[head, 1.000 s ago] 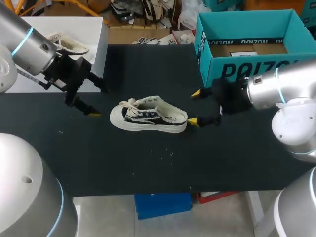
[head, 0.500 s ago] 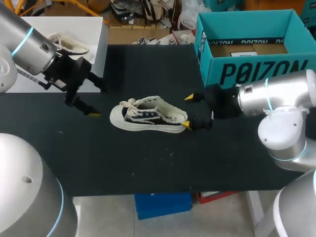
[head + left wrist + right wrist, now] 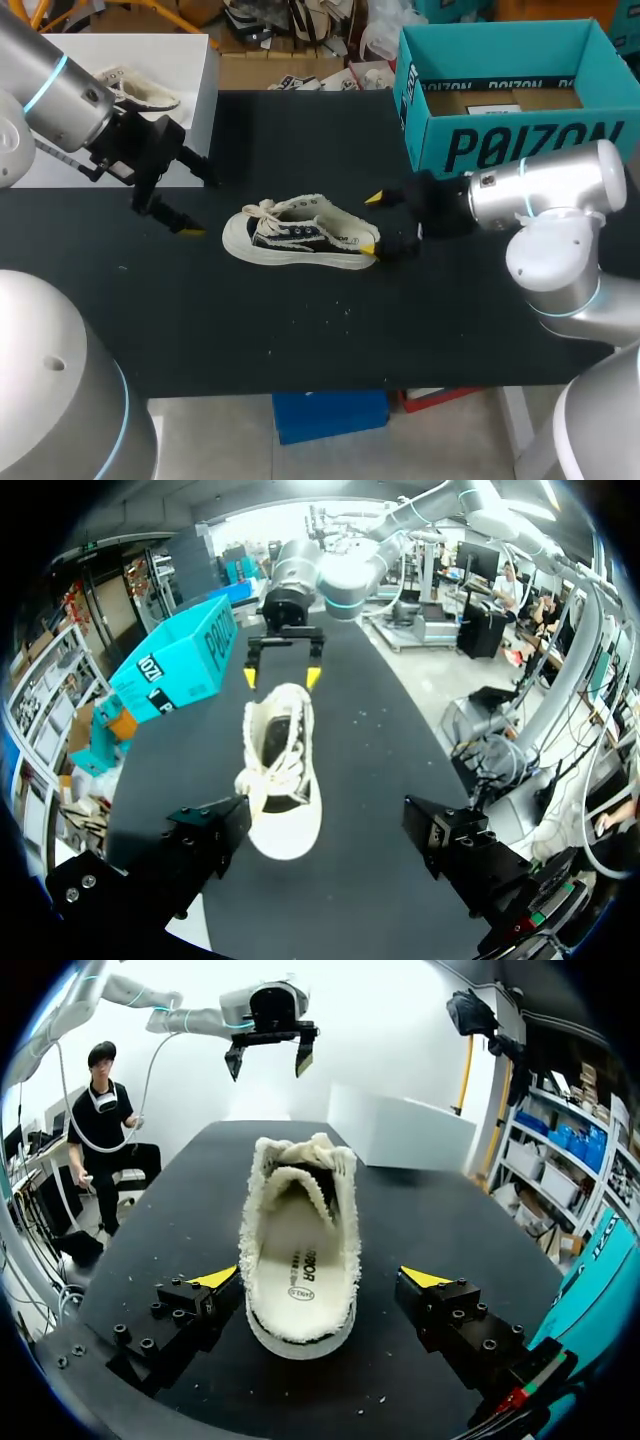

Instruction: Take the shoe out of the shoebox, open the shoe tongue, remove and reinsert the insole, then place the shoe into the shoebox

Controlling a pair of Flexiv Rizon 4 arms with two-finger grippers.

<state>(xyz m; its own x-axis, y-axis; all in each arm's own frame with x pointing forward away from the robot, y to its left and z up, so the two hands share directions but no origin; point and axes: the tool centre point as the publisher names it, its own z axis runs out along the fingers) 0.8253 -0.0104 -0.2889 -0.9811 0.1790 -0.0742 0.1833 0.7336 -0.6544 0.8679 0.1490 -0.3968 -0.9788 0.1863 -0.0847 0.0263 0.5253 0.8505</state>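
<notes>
A cream and black low sneaker [image 3: 300,232] lies upright on the black table [image 3: 300,330], toe to the left and laces tied in a bow. Seen from my right wrist, its heel [image 3: 298,1320] sits between the open fingers of my right gripper [image 3: 320,1280], with a gap on each side. The pale insole [image 3: 295,1255] lies inside the shoe. In the head view my right gripper [image 3: 370,222] straddles the heel end. My left gripper [image 3: 203,207] hangs open a short way off the toe, and the shoe [image 3: 280,770] lies ahead of it [image 3: 325,840]. The teal shoebox [image 3: 520,145] stands open at the back right.
A white box [image 3: 190,60] at the back left corner carries a second pale shoe [image 3: 145,92]. The teal shoebox [image 3: 595,1290] stands close beside my right arm. Small crumbs dot the table in front of the sneaker.
My right gripper has moved left up to the sneaker, so its yellow tips now flank the heel. The left arm and the shoe have stayed put.
</notes>
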